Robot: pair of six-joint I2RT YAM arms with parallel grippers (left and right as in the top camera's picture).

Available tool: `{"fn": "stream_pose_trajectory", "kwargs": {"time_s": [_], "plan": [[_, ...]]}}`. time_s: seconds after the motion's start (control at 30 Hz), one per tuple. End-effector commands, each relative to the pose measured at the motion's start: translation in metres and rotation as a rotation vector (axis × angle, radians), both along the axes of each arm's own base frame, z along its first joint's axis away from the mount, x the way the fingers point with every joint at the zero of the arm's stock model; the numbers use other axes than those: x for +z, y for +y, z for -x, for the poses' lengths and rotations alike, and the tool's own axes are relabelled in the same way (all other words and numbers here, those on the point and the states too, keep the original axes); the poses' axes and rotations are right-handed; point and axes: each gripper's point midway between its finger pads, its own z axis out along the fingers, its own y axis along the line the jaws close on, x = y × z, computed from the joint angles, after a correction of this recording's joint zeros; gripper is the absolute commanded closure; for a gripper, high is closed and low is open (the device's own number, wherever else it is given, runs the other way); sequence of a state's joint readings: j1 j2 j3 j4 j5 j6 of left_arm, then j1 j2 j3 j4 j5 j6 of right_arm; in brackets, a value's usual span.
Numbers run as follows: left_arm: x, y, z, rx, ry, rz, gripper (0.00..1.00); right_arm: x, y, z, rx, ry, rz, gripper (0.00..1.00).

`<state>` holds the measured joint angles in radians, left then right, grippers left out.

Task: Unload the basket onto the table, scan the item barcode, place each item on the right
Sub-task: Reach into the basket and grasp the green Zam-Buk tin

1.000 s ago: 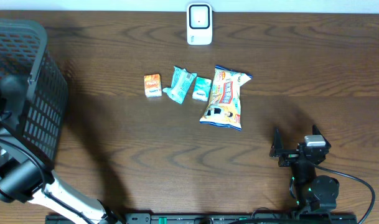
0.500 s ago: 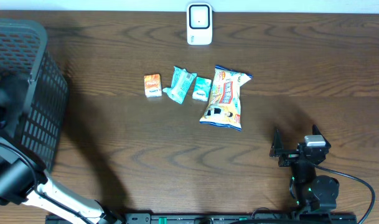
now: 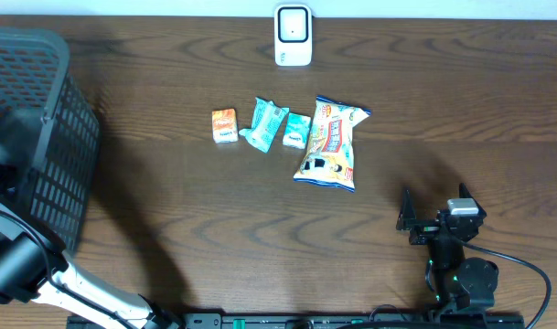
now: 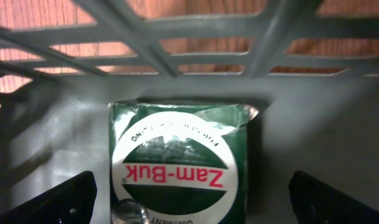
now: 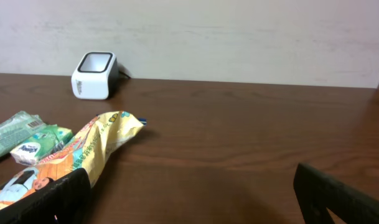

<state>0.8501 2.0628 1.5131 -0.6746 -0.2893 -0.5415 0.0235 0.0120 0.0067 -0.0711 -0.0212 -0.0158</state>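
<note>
A green Zam-Buk box [image 4: 180, 155] lies flat on the floor of the grey mesh basket [image 3: 40, 137], against its lattice wall [image 4: 177, 37]. My left gripper [image 4: 192, 199] hovers over the box, open, with one fingertip on each side and neither touching it. In the overhead view the left arm [image 3: 13, 265] reaches into the basket and the picture's left edge cuts off its jaws. The white barcode scanner [image 3: 293, 35] stands at the table's far edge, also visible as the scanner [image 5: 94, 75]. My right gripper [image 3: 423, 219] is held above the table near the front right, open and empty [image 5: 195, 199].
In a row mid-table lie an orange box [image 3: 224, 125], a teal packet [image 3: 265, 123], a small green packet [image 3: 297, 131] and a yellow snack bag [image 3: 331, 142]. The snack bag [image 5: 83, 149] lies just left of my right gripper's left finger. A pale wall stands behind the scanner.
The left arm has shifted slightly inside the basket. The right arm and the items on the table have not moved.
</note>
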Motion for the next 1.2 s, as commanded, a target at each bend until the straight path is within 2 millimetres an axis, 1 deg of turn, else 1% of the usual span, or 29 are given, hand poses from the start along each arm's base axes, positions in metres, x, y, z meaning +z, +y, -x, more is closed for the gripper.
{"fn": "stream_pose_trajectory", "kwargs": {"time_s": [0.0,0.2,0.33,0.43,0.53,0.6,0.63,0.7,0.8,0.97,1.07,1.17], "plan": [[-0.007,0.003,0.001,-0.014,0.014,-0.002,0.02,-0.001,-0.002,0.0,-0.01,0.002,0.001,0.01],[-0.022,0.003,0.004,-0.009,0.034,0.021,0.02,-0.001,-0.002,0.0,-0.01,0.002,0.001,0.01],[-0.023,0.003,0.004,-0.009,0.035,0.023,0.01,-0.001,-0.002,0.0,-0.01,0.002,0.001,0.01],[-0.023,0.003,0.004,-0.009,0.035,0.024,0.05,-0.001,-0.002,0.0,-0.01,0.002,0.001,0.01],[-0.022,0.003,0.004,-0.013,0.037,0.023,0.16,-0.001,-0.002,0.0,-0.01,0.002,0.001,0.01],[-0.02,0.003,0.004,-0.017,0.035,0.021,0.4,-0.001,-0.002,0.0,-0.01,0.002,0.001,0.01],[-0.018,0.003,0.004,-0.017,0.033,0.02,0.48,-0.001,-0.002,0.0,-0.01,0.002,0.001,0.01],[-0.013,0.002,0.001,-0.022,0.009,0.02,0.49,-0.001,-0.002,0.0,-0.01,0.002,0.001,0.01],[0.002,0.002,-0.006,-0.03,-0.039,0.008,0.49,-0.001,-0.002,0.0,-0.01,0.002,0.001,0.01],[0.045,0.005,-0.01,-0.034,-0.109,-0.066,0.49,-0.001,-0.002,0.0,-0.01,0.002,0.001,0.01],[0.078,0.005,-0.013,-0.041,-0.17,-0.116,0.49,-0.001,-0.002,0.0,-0.01,0.002,0.001,0.01],[0.116,-0.003,-0.02,-0.068,-0.271,-0.15,0.49,-0.001,-0.002,0.0,-0.01,0.002,0.001,0.01]]}}
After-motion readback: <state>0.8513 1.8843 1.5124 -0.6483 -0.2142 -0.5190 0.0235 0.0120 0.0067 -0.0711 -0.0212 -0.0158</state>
